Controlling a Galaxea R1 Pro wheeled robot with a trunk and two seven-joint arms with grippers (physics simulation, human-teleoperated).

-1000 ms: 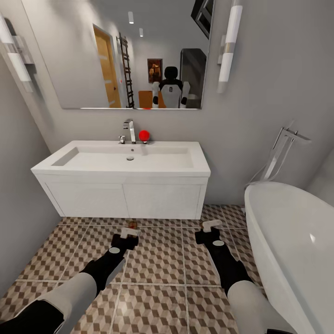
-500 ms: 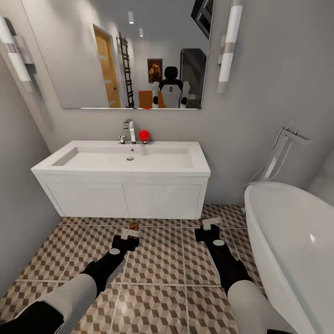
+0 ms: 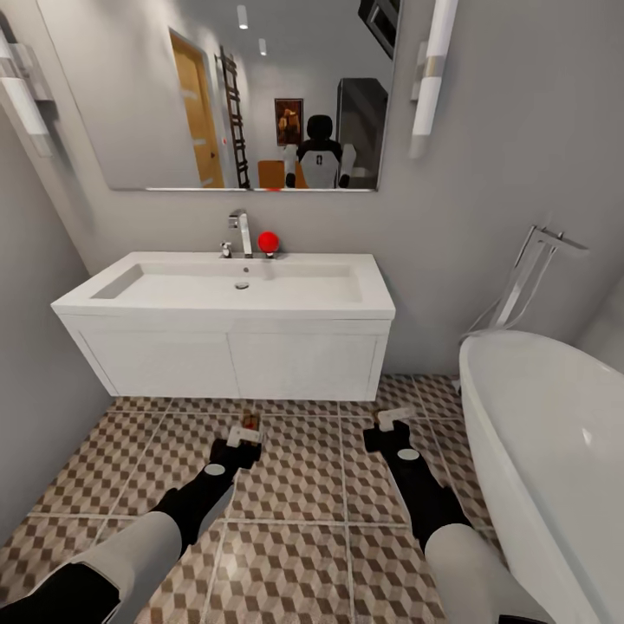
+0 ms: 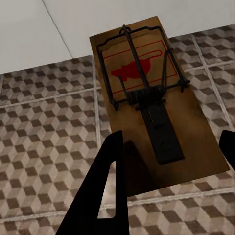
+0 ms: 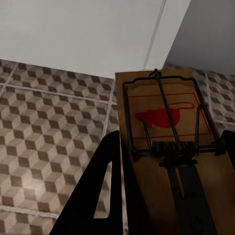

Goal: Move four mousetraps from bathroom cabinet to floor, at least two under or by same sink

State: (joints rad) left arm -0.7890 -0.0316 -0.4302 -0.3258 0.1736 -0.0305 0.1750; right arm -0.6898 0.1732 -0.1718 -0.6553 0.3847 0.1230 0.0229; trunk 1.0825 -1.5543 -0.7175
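One mousetrap (image 3: 250,423) (image 4: 147,103) is held above the cube-patterned bathroom floor (image 3: 303,485), just in front of the white vanity under the sink (image 3: 225,295). My left gripper (image 3: 237,440) (image 4: 174,133) is shut on the trap's near end. My right gripper (image 3: 390,425) (image 5: 171,132) is low over the floor by the vanity's right corner, shut on a second mousetrap (image 5: 171,161) (image 3: 395,416), which runs between the fingers up to the camera.
A white oval bathtub (image 3: 555,433) with a chrome floor tap (image 3: 533,269) fills the right side. A grey wall (image 3: 35,364) closes the left. A chrome faucet (image 3: 241,230) and a red ball (image 3: 268,241) sit on the sink's back edge, under a mirror (image 3: 243,95).
The head view has shifted, so the sink and mirror sit a little higher in the picture. My left gripper has drawn back slightly with the trap it holds. The right arm has kept its place.
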